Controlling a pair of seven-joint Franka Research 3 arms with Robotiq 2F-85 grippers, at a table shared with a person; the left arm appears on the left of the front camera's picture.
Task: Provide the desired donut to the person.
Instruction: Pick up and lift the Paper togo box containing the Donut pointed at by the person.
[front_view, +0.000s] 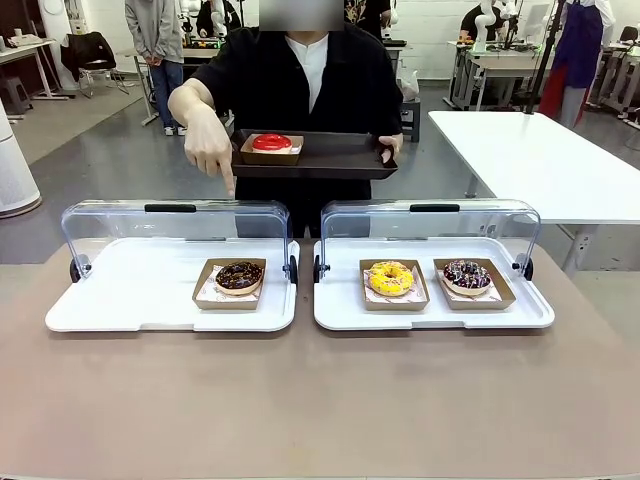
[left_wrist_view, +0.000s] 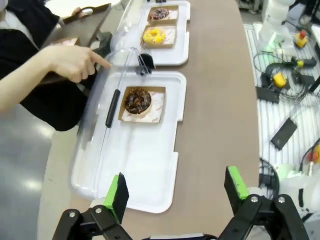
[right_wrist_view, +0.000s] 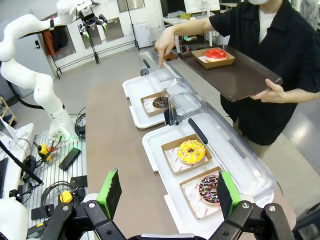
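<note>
Across the tabletop (front_view: 320, 400), standing at the far side: the person (front_view: 300, 70) in a loose black top. Holding a dark tray (front_view: 340, 160) at waist height with one hand (front_view: 388, 150), a red donut (front_view: 271, 142) in a cardboard holder on it. Pointing downward with the other hand (front_view: 208, 140), forefinger just above the open clear lid (front_view: 175, 225) of the left white tray (front_view: 120, 300), roughly in line with the chocolate donut (front_view: 239, 276). Sitting in a paper holder toward the inner end of that tray, untouched. On the right white tray (front_view: 430, 315), in front of a second open lid (front_view: 430, 220): a yellow donut (front_view: 390, 277) and a dark donut with coloured sprinkles (front_view: 467, 275), side by side, each in a holder, not touching. Left claw (left_wrist_view: 176, 181) spread wide, nothing between the green pads, hanging above the tabletop beside the outer end of the left white tray, well apart from the chocolate donut. Right claw (right_wrist_view: 169, 182) likewise spread and empty, held high off to the side of the right white tray, well apart from the dark donut with coloured sprinkles.
</note>
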